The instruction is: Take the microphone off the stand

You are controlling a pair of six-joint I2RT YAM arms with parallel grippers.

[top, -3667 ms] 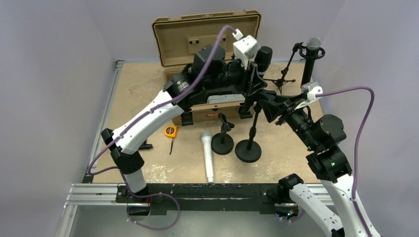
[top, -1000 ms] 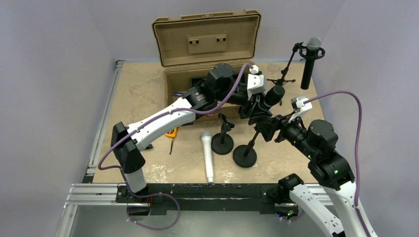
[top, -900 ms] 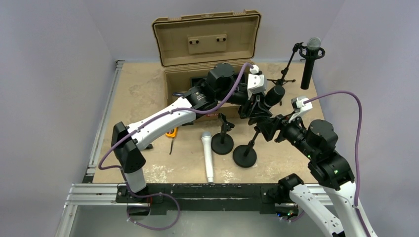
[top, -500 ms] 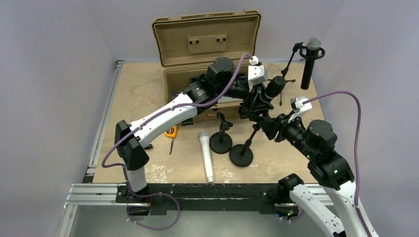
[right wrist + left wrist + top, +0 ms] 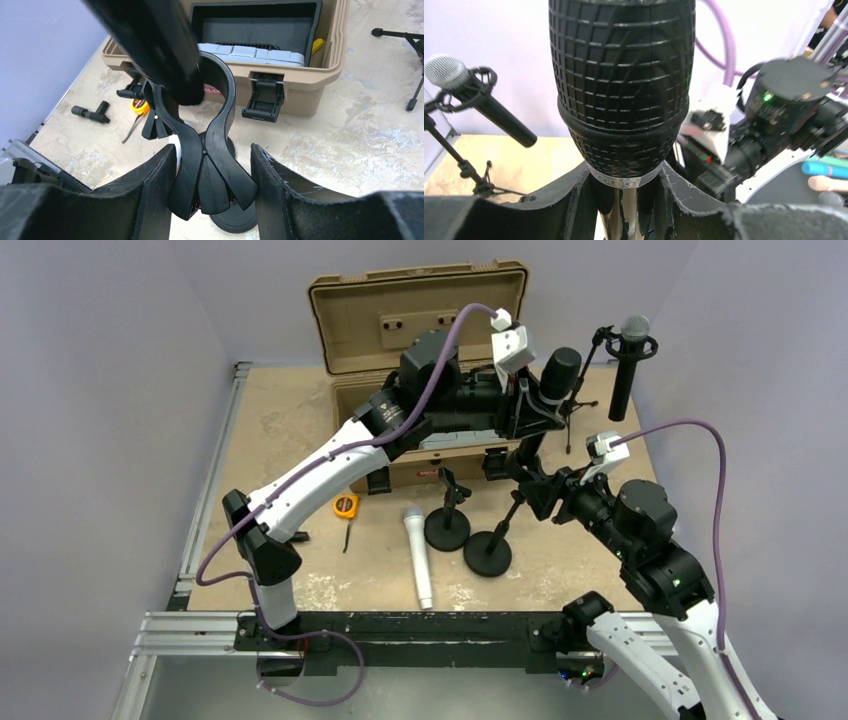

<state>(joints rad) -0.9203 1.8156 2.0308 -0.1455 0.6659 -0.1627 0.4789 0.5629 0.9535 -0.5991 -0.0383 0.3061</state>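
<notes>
Sand-coloured desk [image 5: 300, 430] carries an open tan case [image 5: 420, 310] at its far side. The tilted stand [image 5: 488, 553] rests its round base on the desk in front of the case's right half. The right end effector [image 5: 530, 483] is closed on the stand's clip [image 5: 205, 150]. The black microphone [image 5: 558, 375] slants above the case's right front corner, gripped below its grille by the closed left end effector [image 5: 533, 415]. Its lower end sits at the clip's ring; contact cannot be determined.
</notes>
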